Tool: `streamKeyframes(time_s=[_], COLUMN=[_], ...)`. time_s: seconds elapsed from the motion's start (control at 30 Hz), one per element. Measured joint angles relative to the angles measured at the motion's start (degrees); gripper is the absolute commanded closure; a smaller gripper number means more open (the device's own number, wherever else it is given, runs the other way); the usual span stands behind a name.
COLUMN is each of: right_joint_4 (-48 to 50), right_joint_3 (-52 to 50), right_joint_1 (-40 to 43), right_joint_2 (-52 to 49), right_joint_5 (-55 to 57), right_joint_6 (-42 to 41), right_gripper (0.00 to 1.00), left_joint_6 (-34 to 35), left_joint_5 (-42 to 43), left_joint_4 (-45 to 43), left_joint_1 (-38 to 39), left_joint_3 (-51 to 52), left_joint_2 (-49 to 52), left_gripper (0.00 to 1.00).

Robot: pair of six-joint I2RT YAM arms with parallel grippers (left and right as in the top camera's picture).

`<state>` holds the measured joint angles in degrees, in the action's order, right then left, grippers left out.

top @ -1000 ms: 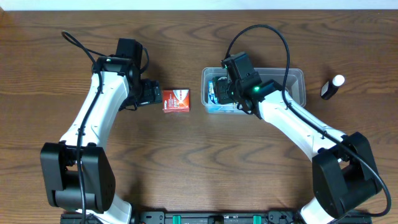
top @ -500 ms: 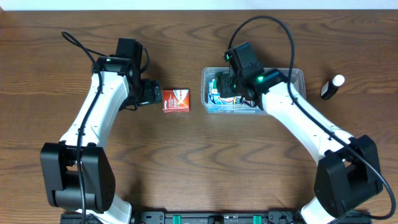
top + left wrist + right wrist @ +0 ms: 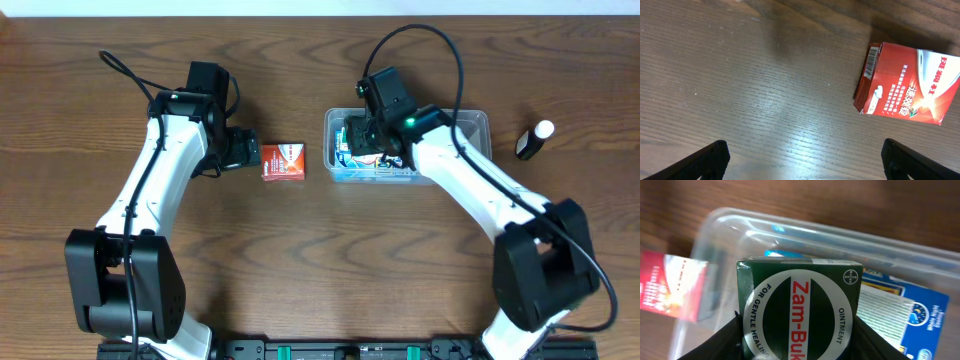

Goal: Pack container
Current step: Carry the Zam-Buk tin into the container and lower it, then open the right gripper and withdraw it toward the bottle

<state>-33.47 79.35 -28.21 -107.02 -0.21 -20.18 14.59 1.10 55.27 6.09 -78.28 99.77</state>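
The clear plastic container [image 3: 476, 122] stands right of centre; its rim also shows in the right wrist view [image 3: 790, 226]. My right gripper [image 3: 371, 140] hangs over its left end, shut on a green Zam-Buk ointment box [image 3: 799, 302], which shows from overhead as a green patch [image 3: 354, 134]. A blue-and-white box [image 3: 900, 314] lies inside the container. My left gripper [image 3: 251, 154] is open and empty just left of a small red box [image 3: 284, 161]. In the left wrist view, the red box [image 3: 907, 92] lies beyond the open fingers [image 3: 802, 160].
A black tube with a white cap [image 3: 534, 139] lies on the wooden table right of the container. The red box also shows at the left edge of the right wrist view [image 3: 670, 287].
My right gripper has moved a little toward the far-left part of the container, and the green box now shows in it. The left arm and red box have not moved.
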Motion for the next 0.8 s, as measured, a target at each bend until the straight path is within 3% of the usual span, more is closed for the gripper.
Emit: streamKeyframes(time_s=[0.07,0.2,0.33,0.57,0.8], right_joint_4=[0.57,2.05,3.28,-1.40,-21.90], right_joint_3=[0.00,0.00,0.00,1.49,13.22], right_joint_1=[0.00,-0.11,-0.39,-0.26,4.44], right_joint_2=[-0.81,-1.27,-1.31,-1.22,3.15], right_joint_5=[-0.04,-0.17,-0.63,-2.64,0.37], right_joint_6=[-0.04,-0.59,-0.66,-0.39,1.84], right_gripper=[0.54,0.18,0.01,0.01,0.01], left_joint_6=[0.00,0.00,0.00,0.00,0.00], left_joint_5=[0.00,0.00,0.02,0.02,0.04], left_joint_4=[0.00,0.07,0.33,0.50,0.52], left_joint_1=[0.00,0.00,0.00,0.00,0.00], left_joint_3=[0.00,0.00,0.00,0.00,0.02], left_joint_2=[0.00,0.00,0.00,0.00,0.00], left_gripper=[0.02,0.02,0.02,0.02,0.02])
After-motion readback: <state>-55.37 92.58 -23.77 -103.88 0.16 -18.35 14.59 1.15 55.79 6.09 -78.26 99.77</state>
